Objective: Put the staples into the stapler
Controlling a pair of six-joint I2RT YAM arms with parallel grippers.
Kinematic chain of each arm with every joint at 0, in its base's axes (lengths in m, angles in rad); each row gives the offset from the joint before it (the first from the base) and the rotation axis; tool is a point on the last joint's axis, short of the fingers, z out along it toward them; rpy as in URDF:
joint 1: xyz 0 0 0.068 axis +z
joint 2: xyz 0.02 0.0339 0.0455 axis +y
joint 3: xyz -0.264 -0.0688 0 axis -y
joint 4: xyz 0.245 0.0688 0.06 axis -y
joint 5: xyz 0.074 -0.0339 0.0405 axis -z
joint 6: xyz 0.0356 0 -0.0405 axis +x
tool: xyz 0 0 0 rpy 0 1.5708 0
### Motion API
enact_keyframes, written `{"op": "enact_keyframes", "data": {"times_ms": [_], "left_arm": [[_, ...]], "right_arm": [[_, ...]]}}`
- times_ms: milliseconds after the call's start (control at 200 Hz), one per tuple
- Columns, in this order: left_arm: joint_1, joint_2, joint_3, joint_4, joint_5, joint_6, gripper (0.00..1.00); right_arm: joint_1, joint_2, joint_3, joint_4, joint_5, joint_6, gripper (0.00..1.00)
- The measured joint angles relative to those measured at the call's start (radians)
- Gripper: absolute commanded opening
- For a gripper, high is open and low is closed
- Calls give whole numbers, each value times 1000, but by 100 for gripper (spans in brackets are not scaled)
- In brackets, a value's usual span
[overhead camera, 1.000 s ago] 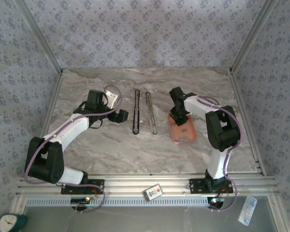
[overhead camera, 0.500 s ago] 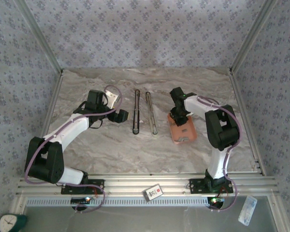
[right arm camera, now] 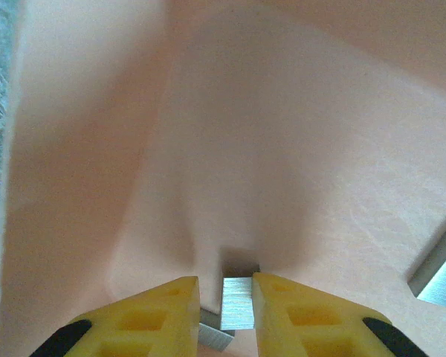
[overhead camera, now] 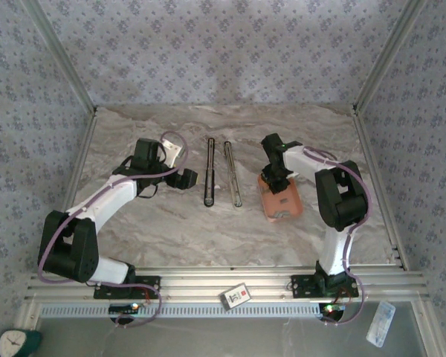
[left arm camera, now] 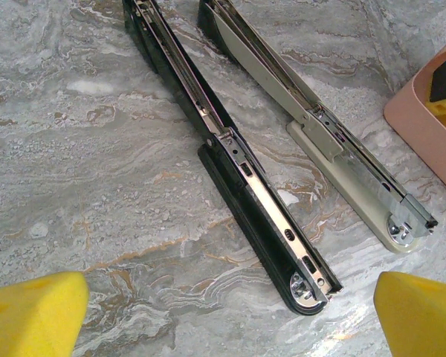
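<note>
Right gripper (right arm camera: 225,309) stands narrowed inside the pink tray (right arm camera: 82,149), apparently pinching a staple strip (right arm camera: 236,303), while the black stapler (left arm camera: 260,216), opened flat with its long axis running away from the bases, lies to its left, nearer the wide-open left gripper (left arm camera: 227,320).

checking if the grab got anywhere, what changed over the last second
No visible movement. The right gripper stays down in the pink tray, jaws closed about a staple strip. The left gripper stays open to the left of the black stapler and the pale stapler, both unmoved.
</note>
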Motion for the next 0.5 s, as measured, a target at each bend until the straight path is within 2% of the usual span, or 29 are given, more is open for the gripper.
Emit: {"op": "enact_keyframes", "data": {"times_ms": [500], "left_arm": [[0,-5,0,-1,0,0,98]], "right_arm": [[6,-1,20,-35,1,0,33]]}}
